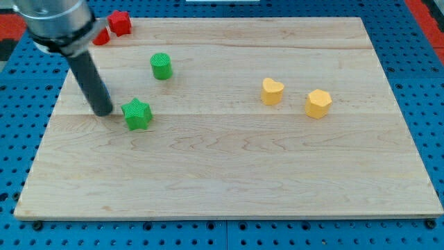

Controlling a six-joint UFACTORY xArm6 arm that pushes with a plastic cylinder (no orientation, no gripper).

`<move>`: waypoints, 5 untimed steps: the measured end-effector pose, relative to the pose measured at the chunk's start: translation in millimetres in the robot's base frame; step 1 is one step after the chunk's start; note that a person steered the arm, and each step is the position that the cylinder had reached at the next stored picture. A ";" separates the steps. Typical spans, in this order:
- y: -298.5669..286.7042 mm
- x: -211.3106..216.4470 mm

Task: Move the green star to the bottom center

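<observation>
While beside green star (137,114), my tip (103,111)

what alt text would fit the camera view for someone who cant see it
My tip sits just left of the green star on a wooden board. A green cylinder lies above it, two red blocks top left, two yellow blocks right.

My tip (103,111) sits just left of the green star (137,114); the green cylinder (161,66) lies above on the bench (229,180).
</observation>
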State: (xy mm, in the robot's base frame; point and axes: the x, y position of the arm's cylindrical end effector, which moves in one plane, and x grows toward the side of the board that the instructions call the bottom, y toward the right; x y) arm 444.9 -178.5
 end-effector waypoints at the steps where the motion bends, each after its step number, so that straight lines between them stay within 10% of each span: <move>1: 57.1 16.5; 5: 122.6 6.4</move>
State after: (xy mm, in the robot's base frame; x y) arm 451.2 -55.8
